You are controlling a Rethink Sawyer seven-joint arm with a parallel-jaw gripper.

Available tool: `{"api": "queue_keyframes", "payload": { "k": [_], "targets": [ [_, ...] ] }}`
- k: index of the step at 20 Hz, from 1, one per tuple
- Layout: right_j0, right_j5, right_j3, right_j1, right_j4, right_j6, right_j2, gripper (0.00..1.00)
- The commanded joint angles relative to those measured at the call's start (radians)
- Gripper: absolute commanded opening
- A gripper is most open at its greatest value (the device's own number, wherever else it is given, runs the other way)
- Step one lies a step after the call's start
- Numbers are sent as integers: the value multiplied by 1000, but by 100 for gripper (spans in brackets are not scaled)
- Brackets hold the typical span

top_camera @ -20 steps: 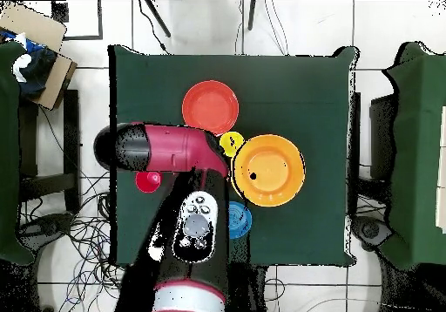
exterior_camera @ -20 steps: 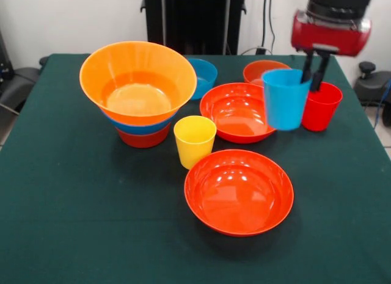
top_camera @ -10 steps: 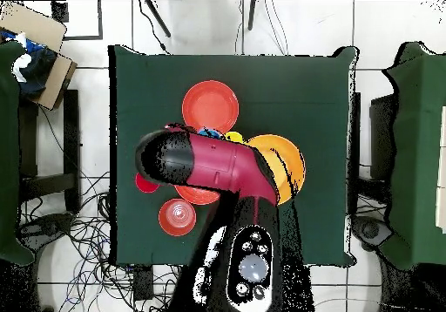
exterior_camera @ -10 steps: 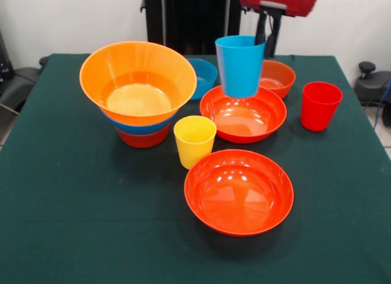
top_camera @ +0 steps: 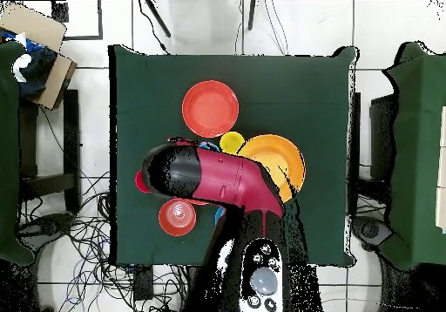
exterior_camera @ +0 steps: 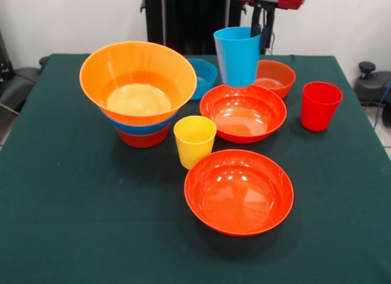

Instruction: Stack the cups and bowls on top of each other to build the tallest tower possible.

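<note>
My gripper is shut on the rim of the light blue cup. It holds the cup upright in the air above the far edge of a wide red-orange bowl. The tower stands at the left: the huge orange bowl nested in a blue bowl, which sits on a red-orange bowl. The yellow cup and red cup stand on the table. In the overhead view the arm hides the held cup.
A second wide red-orange bowl lies nearest the front edge. A small blue bowl and a small red-orange bowl sit at the back. Overhead, the orange bowl, yellow cup and a red bowl show beside the arm.
The gripper carried the light blue cup leftward from beside the red cup to above the wide bowl, then lifted it slightly and back. Nothing else moved.
</note>
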Motion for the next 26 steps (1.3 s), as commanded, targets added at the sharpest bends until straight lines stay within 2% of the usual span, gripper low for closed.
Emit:
{"api": "queue_keyframes", "payload": {
  "k": [1, 9, 26],
  "targets": [
    [-35, 0, 148, -16, -54, -54, 130, 0],
    [-111, -55, 219, -30, -71, -81, 176, 0],
    [-243, -73, 277, -37, -151, -97, 249, 0]
  ]
}}
